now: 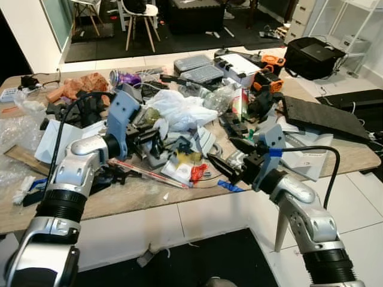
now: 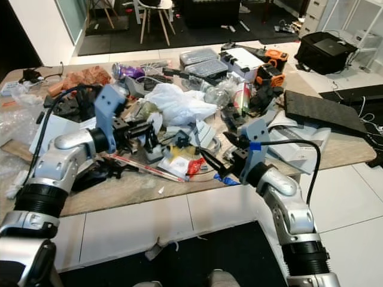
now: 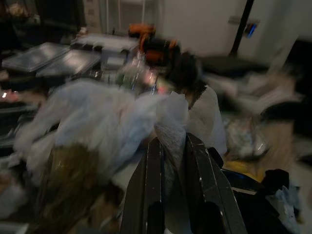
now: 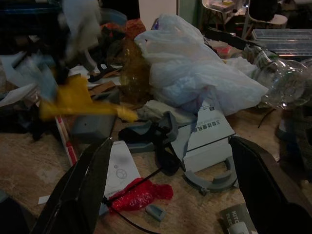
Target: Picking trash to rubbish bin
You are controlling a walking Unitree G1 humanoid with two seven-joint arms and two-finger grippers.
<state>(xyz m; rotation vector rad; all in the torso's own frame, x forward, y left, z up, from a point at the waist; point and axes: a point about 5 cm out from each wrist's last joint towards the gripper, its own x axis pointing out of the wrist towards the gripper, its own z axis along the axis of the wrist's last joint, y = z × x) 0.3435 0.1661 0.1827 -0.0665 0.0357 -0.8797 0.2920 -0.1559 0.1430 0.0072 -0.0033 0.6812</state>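
A heap of trash covers the wooden table (image 1: 137, 197): a white plastic bag (image 1: 179, 110), a yellow wrapper (image 1: 184, 157), a red wrapper (image 1: 198, 173) and printed paper cartons (image 4: 207, 134). My left gripper (image 1: 158, 135) is raised above the heap just left of the white bag. It is shut on a crumpled white paper (image 3: 170, 129), which sticks up between its fingers. My right gripper (image 1: 230, 156) hovers low over the table's front edge, right of the red wrapper (image 4: 139, 192). Its jaws are spread wide with nothing between them.
Grey cases (image 1: 200, 69), an orange power tool (image 1: 269, 81) and a clear bottle (image 4: 287, 83) lie behind the heap. A black foam board (image 1: 323, 116) rests on the table's right end. A black bag (image 1: 314, 54) sits on the floor at the far right, and a chair (image 1: 140, 18) stands beyond the table.
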